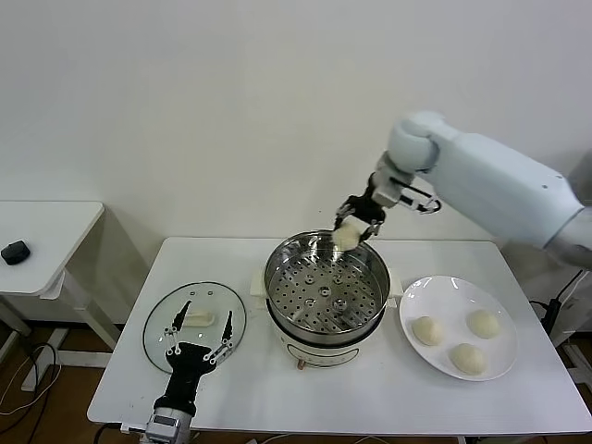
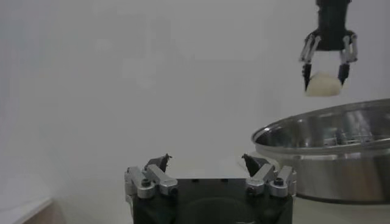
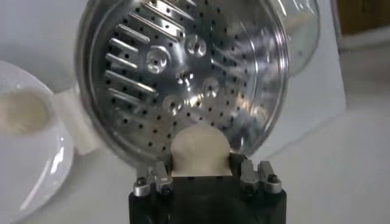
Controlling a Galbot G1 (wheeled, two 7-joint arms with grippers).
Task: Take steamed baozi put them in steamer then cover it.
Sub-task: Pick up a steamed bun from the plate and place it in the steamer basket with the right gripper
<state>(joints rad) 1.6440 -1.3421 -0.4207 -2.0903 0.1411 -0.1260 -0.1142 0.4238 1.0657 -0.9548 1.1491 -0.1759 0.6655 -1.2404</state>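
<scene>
My right gripper (image 1: 350,229) is shut on one steamed baozi (image 1: 347,237), held in the air above the far rim of the steamer (image 1: 326,294). The wrist view shows the cream bun (image 3: 200,151) clamped between both jaws, with the steamer's perforated bottom (image 3: 183,79) below it, holding nothing. Three more baozi (image 1: 467,357) lie on the white plate (image 1: 435,296) to the steamer's right. The cover (image 1: 194,326), a glass lid with a cream handle, lies flat on the table to the steamer's left. My left gripper (image 1: 198,344) stands open over the lid's near edge, holding nothing.
The steamer sits on a cream cooker base (image 1: 314,350) in the middle of the white table (image 1: 277,398). A second small table (image 1: 46,227) with a dark object (image 1: 15,251) stands at the far left. A white wall rises behind.
</scene>
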